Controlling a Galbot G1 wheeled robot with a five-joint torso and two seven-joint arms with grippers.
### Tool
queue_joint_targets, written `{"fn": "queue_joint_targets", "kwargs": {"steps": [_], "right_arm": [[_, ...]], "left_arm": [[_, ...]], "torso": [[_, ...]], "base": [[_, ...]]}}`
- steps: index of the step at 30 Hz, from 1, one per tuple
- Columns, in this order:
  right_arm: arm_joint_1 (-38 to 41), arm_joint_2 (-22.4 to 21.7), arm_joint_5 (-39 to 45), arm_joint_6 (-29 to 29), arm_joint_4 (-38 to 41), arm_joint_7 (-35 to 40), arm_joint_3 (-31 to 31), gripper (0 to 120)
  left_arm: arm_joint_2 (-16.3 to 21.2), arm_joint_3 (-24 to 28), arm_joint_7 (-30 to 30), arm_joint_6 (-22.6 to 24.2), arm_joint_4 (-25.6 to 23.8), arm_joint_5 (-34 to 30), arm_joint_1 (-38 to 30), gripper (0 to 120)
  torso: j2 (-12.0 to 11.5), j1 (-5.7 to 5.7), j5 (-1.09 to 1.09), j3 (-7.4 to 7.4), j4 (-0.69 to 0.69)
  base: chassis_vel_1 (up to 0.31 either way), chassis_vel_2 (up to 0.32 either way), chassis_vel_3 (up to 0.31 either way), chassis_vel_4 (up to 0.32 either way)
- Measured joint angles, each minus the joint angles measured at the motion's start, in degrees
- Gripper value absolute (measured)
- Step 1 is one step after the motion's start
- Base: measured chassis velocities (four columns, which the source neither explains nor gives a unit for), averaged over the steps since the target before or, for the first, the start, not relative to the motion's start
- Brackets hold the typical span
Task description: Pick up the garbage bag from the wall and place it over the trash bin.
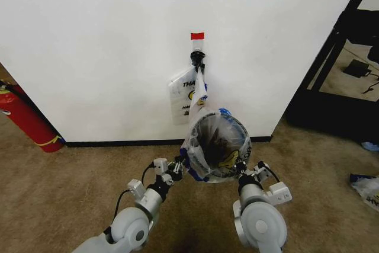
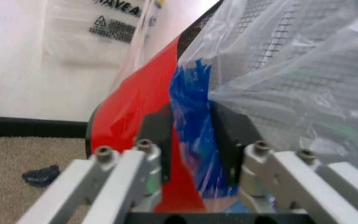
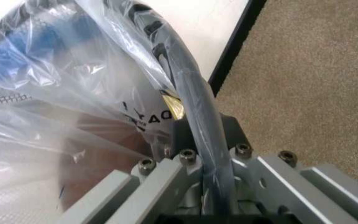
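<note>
Bag (image 1: 214,140) plastic drapes over the bin (image 1: 218,136), its mouth spread round the bin's rim and facing up toward my head camera, while one handle strip runs up from the bin's far edge to the hook (image 1: 197,58) on the wall (image 1: 106,39), so the bag's long line goes from bin to hook. More printed plastic (image 1: 181,94) hangs flat on the wall just beside that strip. The bin stands just in front of the wall, below the hook and the red tape (image 1: 197,35).

My left gripper (image 1: 176,168) sits at the bin's left side, its fingers (image 2: 156,135) partly open and opening around a blue fold of the bag (image 2: 191,116) against the bin's red side (image 2: 138,102). My right gripper (image 1: 247,170) sits at the bin's right side, its fingers (image 3: 229,130) clamped on the dark rim (image 3: 197,98) with the clear film (image 3: 73,70) caught over it. Both grippers touch the bag, with the bin between them.
</note>
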Motion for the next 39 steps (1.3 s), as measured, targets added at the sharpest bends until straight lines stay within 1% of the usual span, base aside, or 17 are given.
{"fn": "queue_joint_targets", "kwargs": {"steps": [5, 6, 7, 9, 11, 12, 13, 14, 16, 19, 25, 31, 35, 39], "right_arm": [[0.0, 0.2, 0.0, 0.2, -0.2, -0.3, 0.0, 0], [0.0, 0.2, 0.0, 0.2, -0.2, -0.3, 0.0, 0], [0.1, 0.2, -0.1, 0.3, -0.3, -0.3, -0.1, 0], [0.3, 0.2, -0.1, 0.3, -0.3, -0.4, -0.1, 0], [0.5, 0.1, -0.1, 0.2, -0.3, -0.4, -0.1, 0], [0.5, 0.1, -0.1, 0.2, -0.3, -0.4, -0.1, 0], [0.5, 0.1, -0.1, 0.2, -0.3, -0.4, -0.1, 0], [0.6, 0.0, -0.1, 0.2, -0.3, -0.5, -0.1, 0], [0.6, -0.1, -0.1, 0.2, -0.4, -0.6, -0.1, 0], [0.5, -0.3, -0.2, 0.3, -0.3, -0.7, 0.1, 0], [0.6, -0.3, -0.3, 0.5, -0.3, -0.7, 0.3, 0], [1.0, -0.6, -0.8, 0.7, -1.3, -0.8, 0.7, 0], [1.4, -0.8, -2.0, 1.3, -2.4, -1.2, 0.8, 0], [1.5, -0.4, -2.0, 1.3, -2.5, -1.2, 0.5, 0]], "left_arm": [[0.4, -0.5, -0.3, 0.7, -0.8, 0.5, 0.0, 49], [0.4, -0.5, -0.3, 0.7, -0.8, 0.5, 0.0, 49], [0.6, -0.7, -0.5, 0.8, -0.8, 0.6, -0.3, 53], [1.0, -1.0, -0.9, 1.1, -0.7, 0.8, -0.5, 63], [1.5, -1.4, -1.1, 1.5, -0.4, 1.2, -0.6, 68], [1.8, -1.6, -1.3, 1.6, -0.3, 1.4, -0.5, 74], [1.8, -1.6, -1.3, 1.6, -0.3, 1.4, -0.5, 74], [2.0, -1.7, -1.5, 1.8, -0.2, 1.7, -0.4, 77], [2.4, -2.1, -1.9, 2.0, 0.1, 2.5, -0.2, 88], [2.7, -2.6, -2.2, 2.0, 0.2, 2.8, 0.2, 98], [3.0, -3.4, -2.9, 1.8, 0.6, 2.7, 0.3, 100], [3.4, -6.2, -3.7, 1.6, 0.4, 1.9, 1.6, 100], [4.6, -6.0, -3.1, 1.9, -0.2, 4.5, 4.2, 100], [4.6, -4.5, -2.6, 1.7, -0.9, 5.6, 5.1, 100]], "torso": [[0.0, 0.0, 0.0, 0.0, 0.0], [0.0, 0.0, 0.0, 0.0, 0.0], [0.0, 0.0, 0.0, 0.0, 0.0], [0.0, 0.0, -0.01, 0.0, -0.01], [0.0, 0.0, 0.0, 0.0, 0.0], [0.0, 0.0, -0.01, 0.0, 0.0], [0.0, 0.0, -0.01, 0.0, 0.0], [0.0, 0.0, -0.01, 0.0, 0.0], [0.0, 0.0, 0.0, 0.0, 0.0], [0.0, 0.0, -0.01, 0.0, 0.0], [0.0, 0.0, 0.0, 0.0, 0.0], [0.0, 0.0, -0.01, 0.0, 0.0], [0.0, 0.0, 0.01, 0.0, 0.01], [0.0, 0.0, -0.01, 0.0, 0.01]], "base": [[0.0, 0.0, 0.0, 0.0], [0.0, 0.0, 0.0, 0.0], [0.0, 0.0, 0.0, 0.0], [0.0, 0.0, 0.0, 0.0], [0.0, 0.0, 0.0, 0.0], [0.0, 0.0, 0.0, 0.0], [0.0, 0.0, 0.0, 0.0], [0.0, 0.0, 0.0, 0.0], [0.0, 0.0, 0.0, 0.0], [0.0, 0.0, 0.0, 0.0], [0.0, 0.0, 0.0, 0.0], [0.0, 0.0, 0.0, 0.0], [0.0, 0.0, 0.0, 0.0], [0.0, 0.0, 0.0, 0.0]]}}
